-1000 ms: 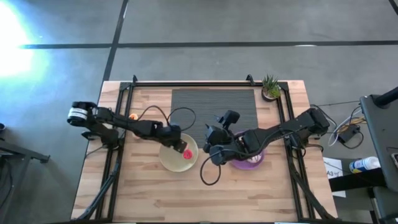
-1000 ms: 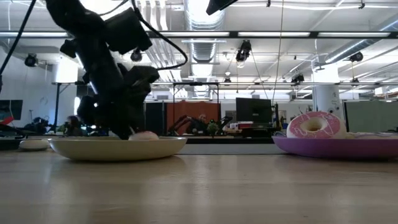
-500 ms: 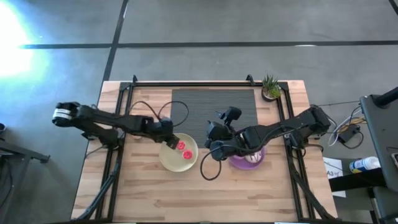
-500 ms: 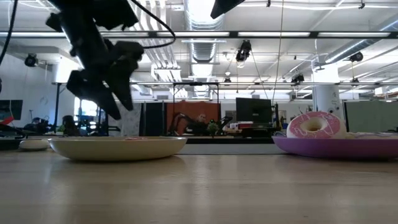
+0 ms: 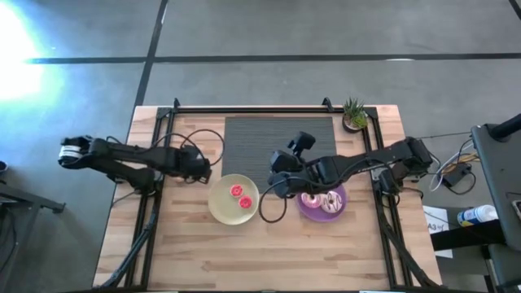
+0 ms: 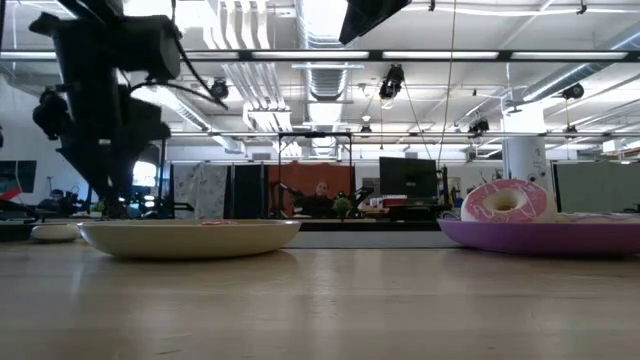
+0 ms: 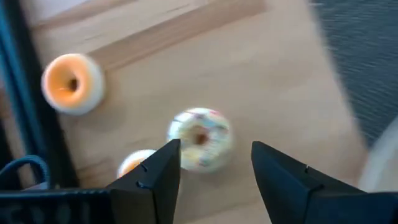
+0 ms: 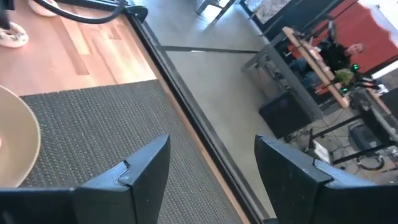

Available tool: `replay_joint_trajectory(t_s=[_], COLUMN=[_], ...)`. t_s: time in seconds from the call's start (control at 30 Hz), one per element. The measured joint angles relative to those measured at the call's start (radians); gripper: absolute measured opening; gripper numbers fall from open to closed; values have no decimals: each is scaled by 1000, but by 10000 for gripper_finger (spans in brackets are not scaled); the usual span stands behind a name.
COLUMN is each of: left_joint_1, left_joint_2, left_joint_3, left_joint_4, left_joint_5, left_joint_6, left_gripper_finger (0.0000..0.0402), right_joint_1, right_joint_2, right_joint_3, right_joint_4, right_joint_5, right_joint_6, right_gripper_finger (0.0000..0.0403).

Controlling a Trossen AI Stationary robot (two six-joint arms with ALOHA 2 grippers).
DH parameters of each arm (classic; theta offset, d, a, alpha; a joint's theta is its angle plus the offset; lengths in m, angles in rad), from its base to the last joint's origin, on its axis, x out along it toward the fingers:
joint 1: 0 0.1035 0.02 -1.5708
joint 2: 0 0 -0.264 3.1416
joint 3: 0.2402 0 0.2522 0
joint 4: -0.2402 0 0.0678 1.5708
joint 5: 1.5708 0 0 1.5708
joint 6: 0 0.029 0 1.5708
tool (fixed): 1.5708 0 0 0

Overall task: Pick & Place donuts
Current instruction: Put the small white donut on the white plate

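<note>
My left gripper point(image 5: 201, 172) hangs open over the bare wood to the left of the cream-yellow plate point(image 5: 221, 210). Two small red donuts point(image 5: 240, 196) lie on that plate. Below its fingers point(image 7: 155, 177) the left wrist view shows a white sprinkled donut point(image 7: 200, 138), an orange-iced donut point(image 7: 73, 83) and part of another point(image 7: 132, 163), all flat on the table. My right gripper point(image 5: 277, 182) is open and raised between the two plates, holding nothing. Two pink-and-white donuts point(image 5: 321, 200) lie on the purple plate point(image 5: 322, 216).
A dark grey mat point(image 5: 260, 138) covers the far middle of the table. A small potted plant point(image 5: 353, 114) stands at the far right corner. Black frame rails point(image 5: 155, 163) run along the left and right sides. The near half of the table is bare wood point(image 5: 260, 252).
My left gripper has risen off the cream-yellow plate and drawn back toward the table's left edge, tipping more steeply downward. A red donut that lay under it now shows beside the other on the plate. My right gripper has drifted slightly toward the far edge, uncovering the purple plate's donuts.
</note>
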Motion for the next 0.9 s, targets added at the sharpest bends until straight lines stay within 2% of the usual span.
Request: replay_joint_trajectory(t_s=[0.17, 0.3, 0.4, 0.6, 0.9], left_joint_1=[147, 260, 318, 365, 369], left_joint_2=[-7, -20, -23, -21, -22], left_joint_3=[-66, -113, -130, -152, -209], left_joint_4=[12, 101, 135, 154, 270], left_joint_5=[68, 172, 199, 243, 312], left_joint_6=[98, 246, 310, 407, 389], left_gripper_finger=[157, 135, 118, 100, 98], right_joint_1=[-7, -6, -6, -6, -6], right_joint_2=[0, 0, 0, 0, 1], right_joint_3=[0, -2, -2, -3, -3], right_joint_4=[5, 5, 5, 5, 5], right_joint_5=[-63, -68, -68, -68, -68], right_joint_6=[0, 0, 0, 0, 0], right_gripper_finger=[226, 226, 226, 226, 226])
